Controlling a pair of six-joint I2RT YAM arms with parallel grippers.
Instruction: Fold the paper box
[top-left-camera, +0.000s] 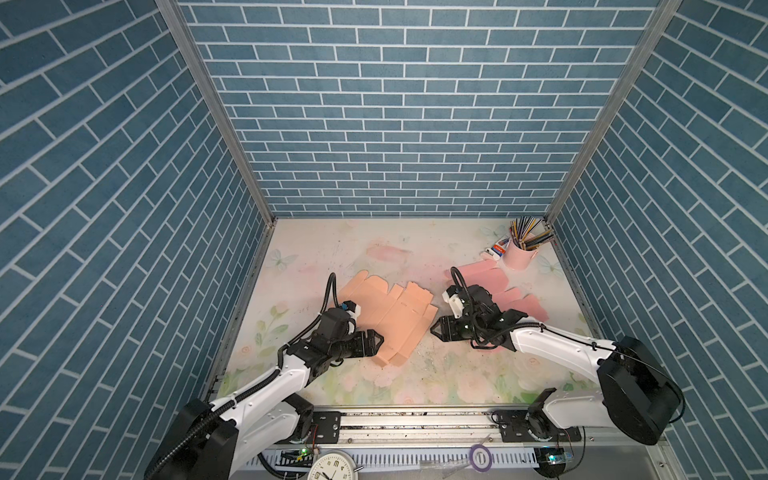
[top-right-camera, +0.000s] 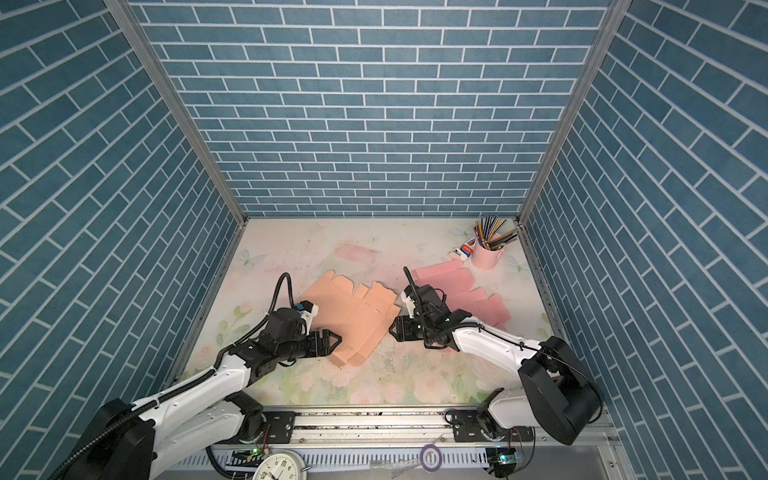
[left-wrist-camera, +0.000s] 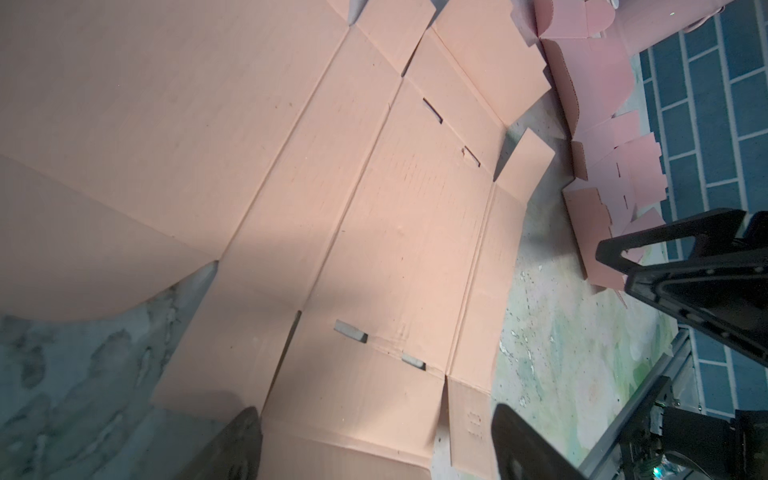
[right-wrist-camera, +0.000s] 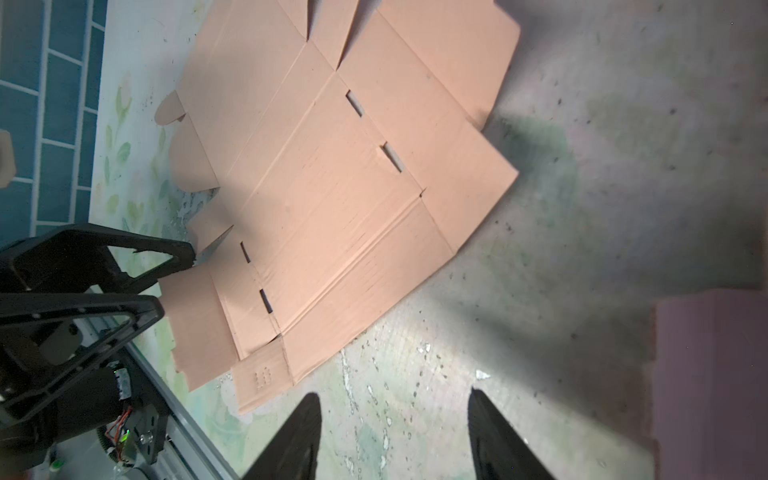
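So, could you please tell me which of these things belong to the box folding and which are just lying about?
For the job:
- peach box blank, still lying flat
- left pincer, open
- right pincer, open

Lying about:
- pink blanks
- pencil cup
- clock
- purple tape ring

The left tool (top-left-camera: 380, 343) hides one edge of the orange paper box (top-left-camera: 399, 320).

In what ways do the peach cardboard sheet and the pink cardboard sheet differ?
The peach sheet lies mid-table; the pink sheet lies further right, near the pencil cup. The left gripper is at the peach sheet's near edge with open jaws; the right arm partly hides the pink sheet. Both are unfolded cardboard box blanks.
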